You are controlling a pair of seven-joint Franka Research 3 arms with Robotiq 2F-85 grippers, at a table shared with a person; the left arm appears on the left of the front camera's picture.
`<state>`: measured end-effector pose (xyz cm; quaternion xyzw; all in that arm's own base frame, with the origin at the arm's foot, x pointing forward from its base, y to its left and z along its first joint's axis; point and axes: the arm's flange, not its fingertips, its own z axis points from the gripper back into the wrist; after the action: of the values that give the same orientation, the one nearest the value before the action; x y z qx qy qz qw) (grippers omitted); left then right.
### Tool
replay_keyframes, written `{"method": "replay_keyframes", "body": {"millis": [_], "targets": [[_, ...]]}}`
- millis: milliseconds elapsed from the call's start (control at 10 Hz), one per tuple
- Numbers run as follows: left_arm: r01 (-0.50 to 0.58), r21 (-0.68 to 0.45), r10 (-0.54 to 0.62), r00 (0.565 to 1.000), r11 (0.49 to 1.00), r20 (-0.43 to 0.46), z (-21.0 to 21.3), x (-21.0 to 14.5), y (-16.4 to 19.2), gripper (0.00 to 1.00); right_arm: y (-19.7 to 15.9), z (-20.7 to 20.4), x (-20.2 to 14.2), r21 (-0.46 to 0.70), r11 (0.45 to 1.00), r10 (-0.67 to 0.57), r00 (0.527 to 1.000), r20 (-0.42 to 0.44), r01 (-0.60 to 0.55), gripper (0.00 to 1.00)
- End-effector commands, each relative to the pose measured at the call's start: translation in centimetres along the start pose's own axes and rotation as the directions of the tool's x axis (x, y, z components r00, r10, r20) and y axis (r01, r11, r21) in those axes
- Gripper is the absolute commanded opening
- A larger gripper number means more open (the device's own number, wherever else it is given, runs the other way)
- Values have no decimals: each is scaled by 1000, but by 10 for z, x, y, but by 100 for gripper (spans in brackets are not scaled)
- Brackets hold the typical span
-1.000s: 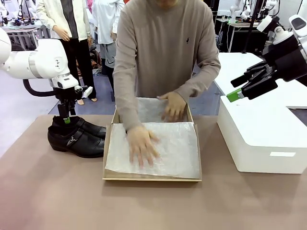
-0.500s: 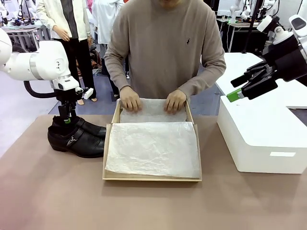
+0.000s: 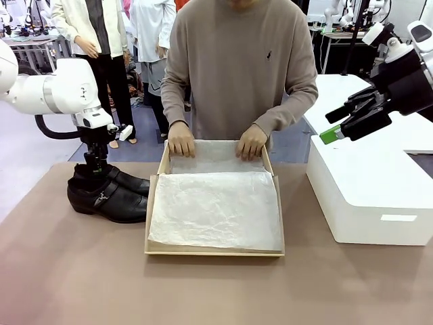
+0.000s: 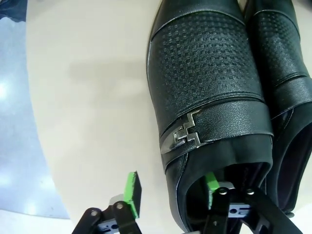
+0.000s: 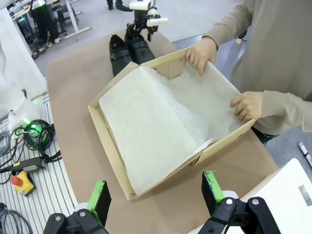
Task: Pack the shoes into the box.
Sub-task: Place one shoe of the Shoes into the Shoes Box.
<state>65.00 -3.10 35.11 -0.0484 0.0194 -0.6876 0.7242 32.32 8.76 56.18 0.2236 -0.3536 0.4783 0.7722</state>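
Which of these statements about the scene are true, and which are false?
1. Both shoes stand on the table, left of the box. True.
2. The person's hands rest on the box's far edge. True.
3. One shoe already lies in the box. False: the box holds white paper, and both shoes are on the table.
4. The right gripper holds a shoe. False: it is open and empty, up near the white box.
5. The left gripper has one finger inside a shoe. True.
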Motion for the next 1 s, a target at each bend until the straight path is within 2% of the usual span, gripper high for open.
{"method": "replay_keyframes", "body": {"millis": [0, 100, 900], "targets": [[13, -1, -13, 1000, 1000, -1, -2, -3, -3, 14, -3, -1, 1, 18, 1000, 22, 999, 23, -23, 100], [16, -2, -16, 1000, 1000, -5, -2, -3, -3, 0, -3, -1, 1, 18, 1000, 22, 999, 23, -23, 100], [46, 41, -43, 997, 998, -68, 7, -9, -9, 0, -3, -1, 1, 18, 1000, 22, 999, 23, -23, 100]]}}
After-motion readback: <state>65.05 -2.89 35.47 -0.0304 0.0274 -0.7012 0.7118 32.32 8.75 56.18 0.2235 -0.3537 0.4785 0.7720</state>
